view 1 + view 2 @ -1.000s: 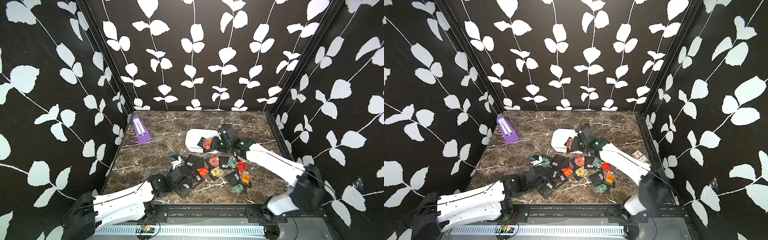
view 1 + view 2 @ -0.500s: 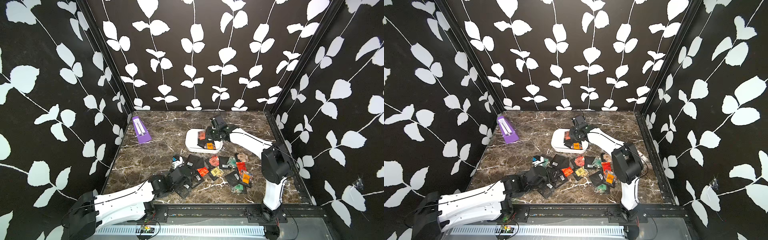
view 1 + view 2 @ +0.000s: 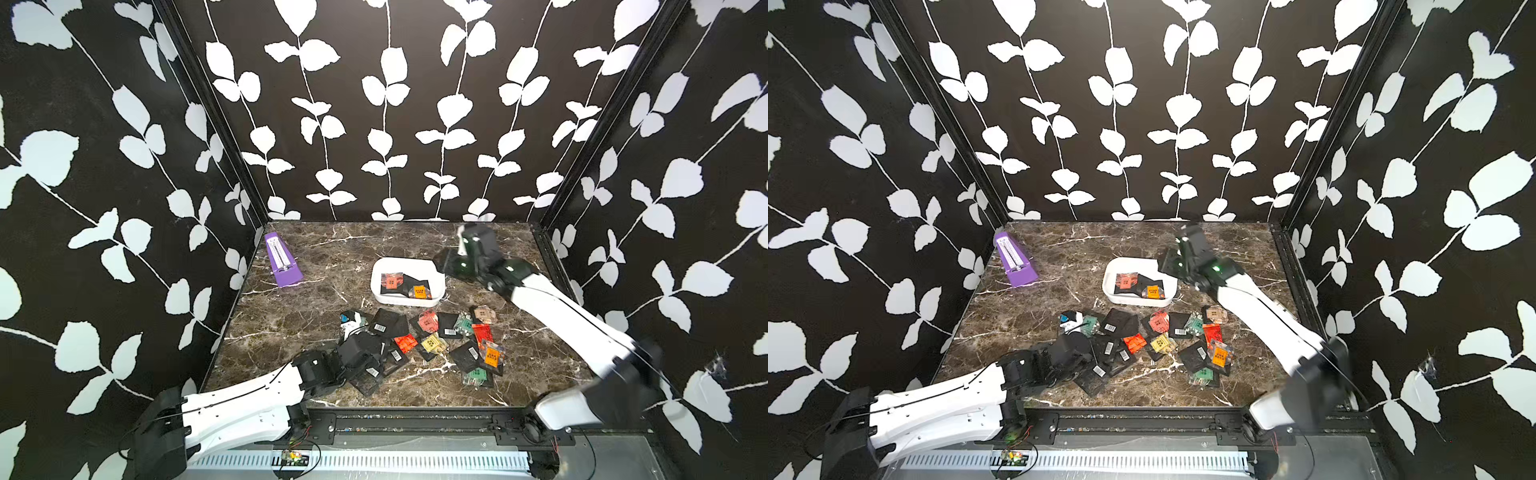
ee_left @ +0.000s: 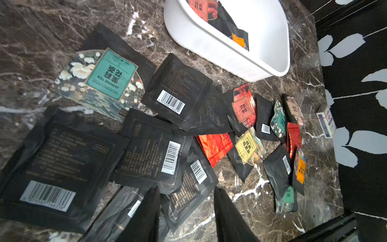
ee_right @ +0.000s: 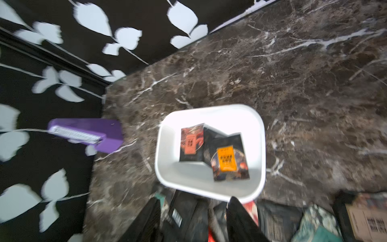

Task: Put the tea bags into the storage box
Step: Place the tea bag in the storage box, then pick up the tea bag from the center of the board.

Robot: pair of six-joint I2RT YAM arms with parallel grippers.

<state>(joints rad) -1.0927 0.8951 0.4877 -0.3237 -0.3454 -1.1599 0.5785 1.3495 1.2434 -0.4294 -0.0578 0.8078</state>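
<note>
The white storage box (image 3: 376,286) (image 3: 1106,286) (image 5: 167,150) (image 4: 209,42) stands mid-table. In it lie a salmon-labelled tea bag (image 3: 390,281) (image 5: 191,142), a black one and an orange-labelled one (image 3: 419,291) (image 5: 226,159). Several more tea bags (image 3: 432,343) (image 3: 1160,343) (image 4: 171,100), mostly black, are strewn in front of the box. My left gripper (image 3: 372,359) (image 3: 1096,353) (image 4: 186,189) is low at the pile's near-left edge, open, its fingers either side of a black tea bag (image 4: 192,184). My right gripper (image 3: 446,262) (image 3: 1167,262) (image 5: 193,199) hangs open and empty beside the box's right end.
A purple metronome (image 3: 282,266) (image 3: 1015,264) (image 5: 88,134) stands at the far left by the wall. A green-labelled tea bag (image 3: 349,322) lies at the pile's left end. A printed card pack (image 4: 325,121) sits at the table's right edge.
My right gripper carried a tea bag over the box, let it go inside, and drew back to the right, open. My left gripper stayed at the pile, its jaws a little narrower.
</note>
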